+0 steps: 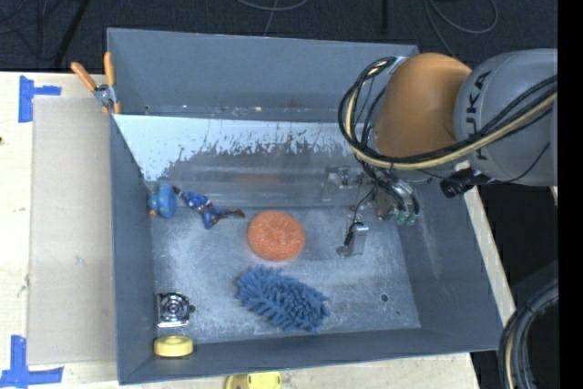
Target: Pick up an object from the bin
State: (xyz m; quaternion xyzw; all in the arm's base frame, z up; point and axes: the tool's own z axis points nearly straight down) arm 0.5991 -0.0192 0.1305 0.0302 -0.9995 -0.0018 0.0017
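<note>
The pincer (353,239) is seen low over the floor of the grey bin (446,273), right of centre; whether it is apart or together cannot be told. Nearest it, just to the left (not touching), an orange round disc (276,235) is laid, with a blue bristly brush (282,299) below.

Orange round disc (276,235): laid flat, mid-floor of the bin (273,87). Dark blue bristly piece (282,299): laid flat, just near of the disc, not touching it. Small light-blue rounded thing (164,201) and slim blue toy (208,210): seen far left, side by side. Small silver-black part (172,309) and yellow ring (173,345): seen in the near-left corner, close together.
</note>
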